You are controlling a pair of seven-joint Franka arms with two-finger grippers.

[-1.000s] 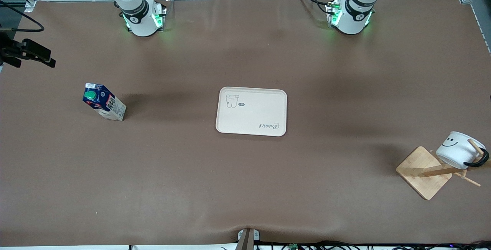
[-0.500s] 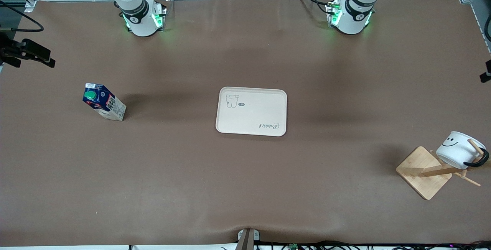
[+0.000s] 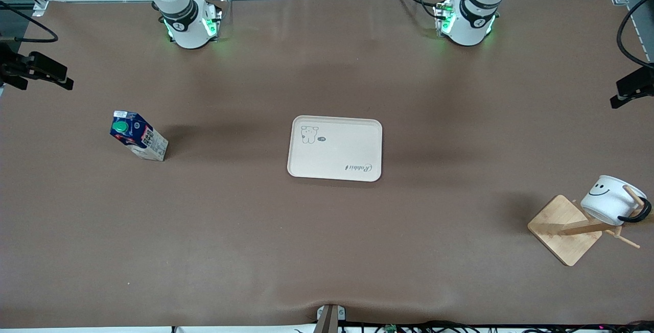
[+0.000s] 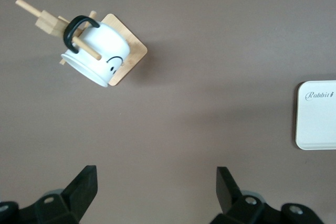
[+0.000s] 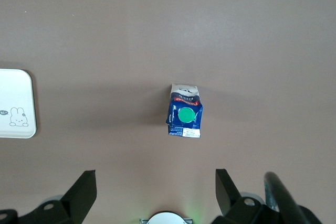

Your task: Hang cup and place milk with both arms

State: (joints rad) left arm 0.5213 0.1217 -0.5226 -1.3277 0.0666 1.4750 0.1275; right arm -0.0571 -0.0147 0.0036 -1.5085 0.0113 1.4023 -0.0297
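a brown-covered desk (image 3: pixel 327 251) lies mostly bare, with wide open room around a cream tray (image 3: pixel 334 148) at its middle. the milk (image 3: pixel 138 136) stands upright toward the right arm's end, well apart from the tray; the cup (image 3: pixel 610 199) hangs by its black handle on a peg of a wooden rack (image 3: pixel 567 228) near the desk's edge toward the left arm's end, nearer the front camera than the tray. the left gripper (image 3: pixel 631 88) hovers at that end's margin, the right gripper (image 3: pixel 38 70) over the other margin; both stand wide open and empty. the left wrist view looks down past the left gripper (image 4: pixel 156 192) onto cup (image 4: pixel 97 56), rack (image 4: pixel 131 56) and tray corner (image 4: pixel 315 116); the right wrist view shows the milk's green cap (image 5: pixel 186 115) from above, and the tray's rabbit drawing (image 5: pixel 18 116), with the right gripper (image 5: pixel 155 192) framing bare desk
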